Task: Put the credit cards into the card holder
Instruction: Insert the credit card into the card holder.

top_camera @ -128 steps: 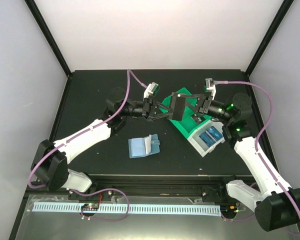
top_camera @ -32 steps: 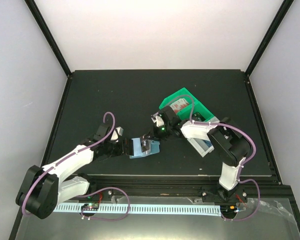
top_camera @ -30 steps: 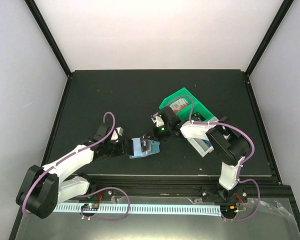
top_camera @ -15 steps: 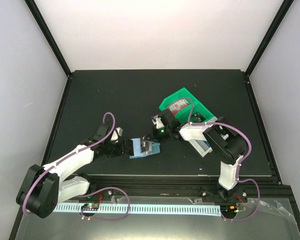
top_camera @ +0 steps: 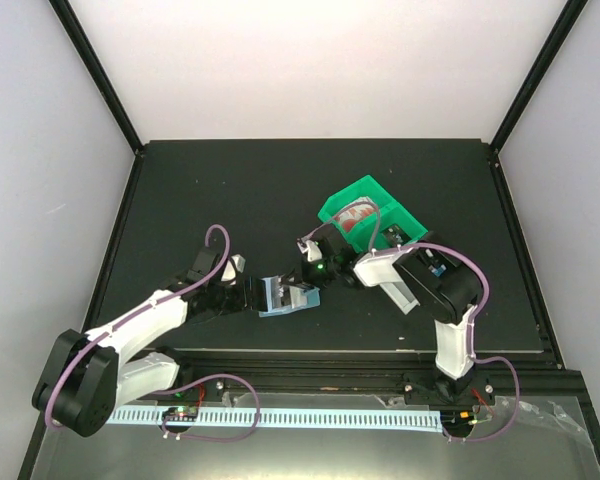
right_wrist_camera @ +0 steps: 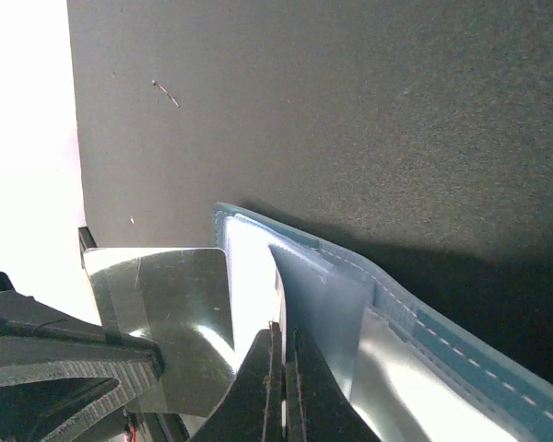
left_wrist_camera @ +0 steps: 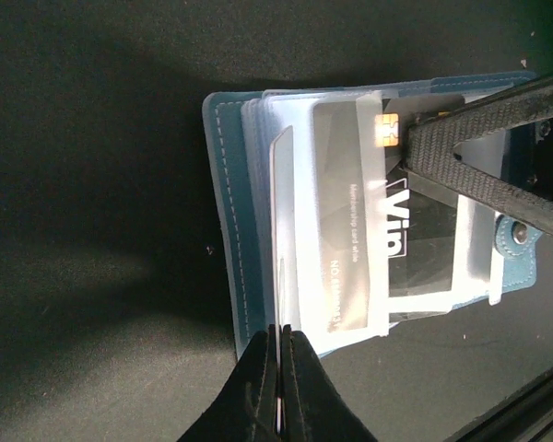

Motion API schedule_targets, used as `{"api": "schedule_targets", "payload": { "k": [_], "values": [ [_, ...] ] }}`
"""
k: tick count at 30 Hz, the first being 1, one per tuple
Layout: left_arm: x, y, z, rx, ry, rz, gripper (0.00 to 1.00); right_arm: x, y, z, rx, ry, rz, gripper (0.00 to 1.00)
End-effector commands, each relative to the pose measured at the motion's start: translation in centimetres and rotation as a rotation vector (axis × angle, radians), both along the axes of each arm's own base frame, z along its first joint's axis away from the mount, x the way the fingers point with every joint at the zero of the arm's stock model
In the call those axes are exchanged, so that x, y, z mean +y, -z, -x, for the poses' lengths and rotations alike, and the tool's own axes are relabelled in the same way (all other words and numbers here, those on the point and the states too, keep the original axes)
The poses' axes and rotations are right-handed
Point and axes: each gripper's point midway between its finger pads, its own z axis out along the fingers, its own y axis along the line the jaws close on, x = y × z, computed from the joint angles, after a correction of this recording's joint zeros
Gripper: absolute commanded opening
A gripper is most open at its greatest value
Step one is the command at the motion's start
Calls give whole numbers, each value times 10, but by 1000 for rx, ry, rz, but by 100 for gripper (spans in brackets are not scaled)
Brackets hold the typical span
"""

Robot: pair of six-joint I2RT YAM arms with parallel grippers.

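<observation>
The teal card holder [top_camera: 280, 298] lies open near the table's front middle, its clear sleeves fanned up. My left gripper [top_camera: 255, 297] is shut on the edge of one clear sleeve [left_wrist_camera: 281, 276], beside the holder's teal cover [left_wrist_camera: 223, 184]. My right gripper [top_camera: 302, 283] reaches in from the right and is shut on a dark credit card [left_wrist_camera: 415, 258] with a gold chip, which lies partly inside a sleeve. Its fingers [left_wrist_camera: 424, 152] show over the card. In the right wrist view the jaws [right_wrist_camera: 282, 331] are closed at the sleeves of the holder [right_wrist_camera: 461, 350].
A green bin [top_camera: 365, 205] stands behind the right arm. A white bin [top_camera: 408, 297] lies next to it, mostly hidden by the arm, with a bit of blue showing inside. The table's front edge runs close below the holder.
Several seconds ago both grippers were up over the green bin with a card between them. Now both are low at the holder. In the last second the right gripper crept left over it.
</observation>
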Motion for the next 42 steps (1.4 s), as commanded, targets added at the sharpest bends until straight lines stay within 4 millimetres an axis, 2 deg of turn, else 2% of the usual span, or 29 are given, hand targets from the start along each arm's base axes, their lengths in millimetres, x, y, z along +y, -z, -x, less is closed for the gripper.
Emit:
{"api": "schedule_targets", "payload": {
  "k": [1,5,9,16,20,29,31,37,42],
  "values": [
    [7,1,5,17,-20,-21,2,-2,25,9,31,11,28,1],
    [9,-19,-1,-35,-40,-19,2,-2,26,13,31,26,6,5],
    [17,-36,-7,-91,-68,-50,2,-4,14,11,-6,41,-6,19],
    [18,-23,-4,-53,-47,-79,1,-6,-9,9,-57,37,26,42],
    [13,-19,-4,-48,-30,-62,2,-7,-10,13,-45,32,89,53],
    [9,-7,1,-14,-9,-42,2,-4,0,21,-45,10,266,56],
    [8,-4,3,-3,-4,-34,1,0,2,24,-36,4,274,56],
    [5,0,7,9,1,-16,2,28,-6,32,-42,-41,240,56],
    [6,-2,7,0,-10,-8,2,16,-8,25,-85,-13,310,56]
  ]
}}
